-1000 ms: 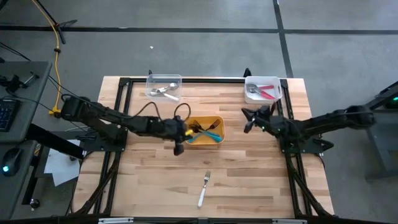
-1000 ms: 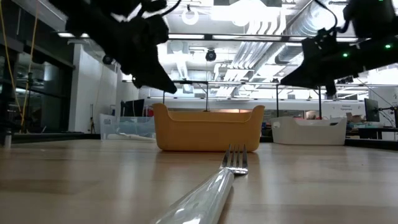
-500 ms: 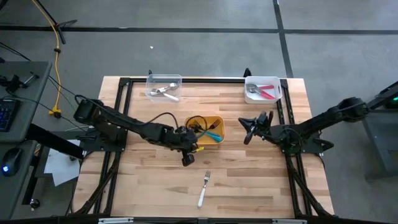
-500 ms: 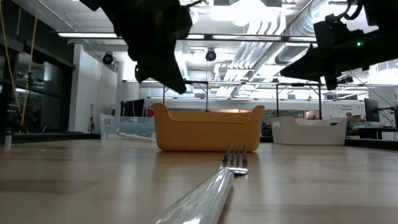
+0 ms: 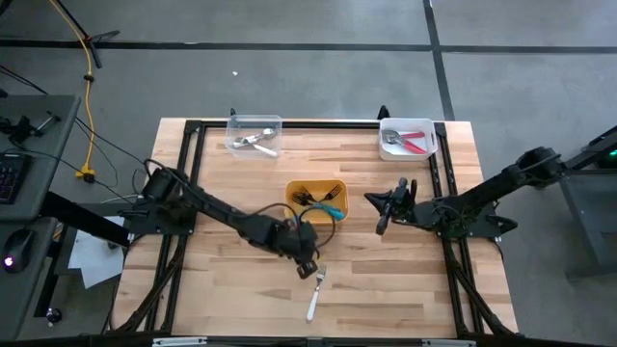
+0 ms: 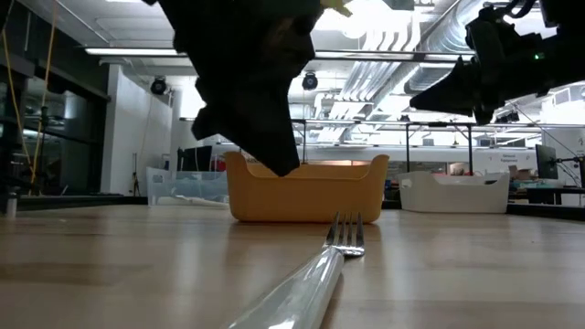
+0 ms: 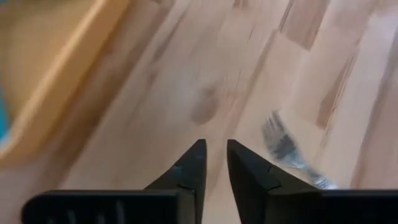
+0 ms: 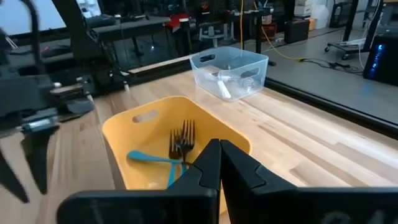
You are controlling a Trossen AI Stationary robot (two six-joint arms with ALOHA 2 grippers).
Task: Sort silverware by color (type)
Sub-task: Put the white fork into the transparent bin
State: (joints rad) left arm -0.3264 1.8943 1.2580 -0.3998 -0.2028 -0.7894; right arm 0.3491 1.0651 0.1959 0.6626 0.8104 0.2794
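The wooden surface stands on a grey concrete floor crossed by dark seams. At the left edge of the high view sits a dark desk, with a yellow cable hanging beside it. In the low view, the room behind has a ceiling of white ducts and bright lamps, with a dark window wall at left.

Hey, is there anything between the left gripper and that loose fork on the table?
Nothing: high view shows bare wood between the left gripper and the white-handled fork.
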